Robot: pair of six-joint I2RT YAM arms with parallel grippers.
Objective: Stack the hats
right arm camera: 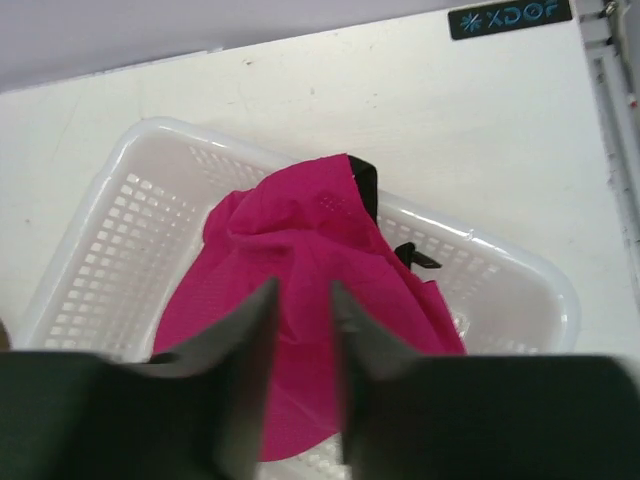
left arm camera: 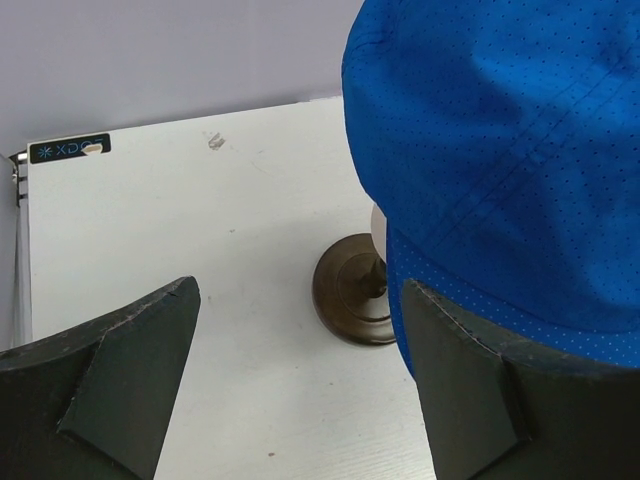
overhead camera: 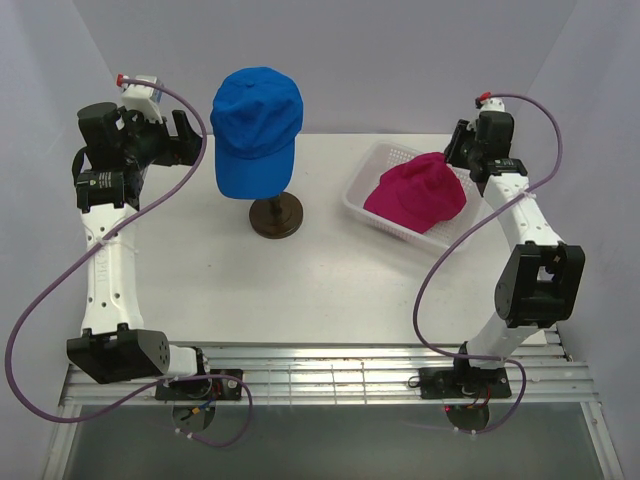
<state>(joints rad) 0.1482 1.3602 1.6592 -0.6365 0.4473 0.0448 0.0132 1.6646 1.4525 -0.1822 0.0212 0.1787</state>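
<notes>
A bright blue cap [overhead camera: 257,125] sits on top of the mannequin head, above the dark round stand [overhead camera: 276,216]. My left gripper [overhead camera: 187,138] hovers just left of it, open and holding nothing. In the left wrist view the blue cap [left arm camera: 500,150] fills the right side, beside the right finger of the left gripper [left arm camera: 300,288]. A magenta cap [overhead camera: 418,192] lies crumpled in the white basket [overhead camera: 365,180]. My right gripper [right arm camera: 302,287] hangs above this magenta cap [right arm camera: 290,230], its jaws a narrow gap apart and empty. I cannot make out a second magenta cap.
The white mesh basket [right arm camera: 120,230] stands at the back right of the white table. The stand [left arm camera: 350,290] is near the table's middle back. Grey walls close in the back and sides. A metal grille runs along the near edge by the arm bases.
</notes>
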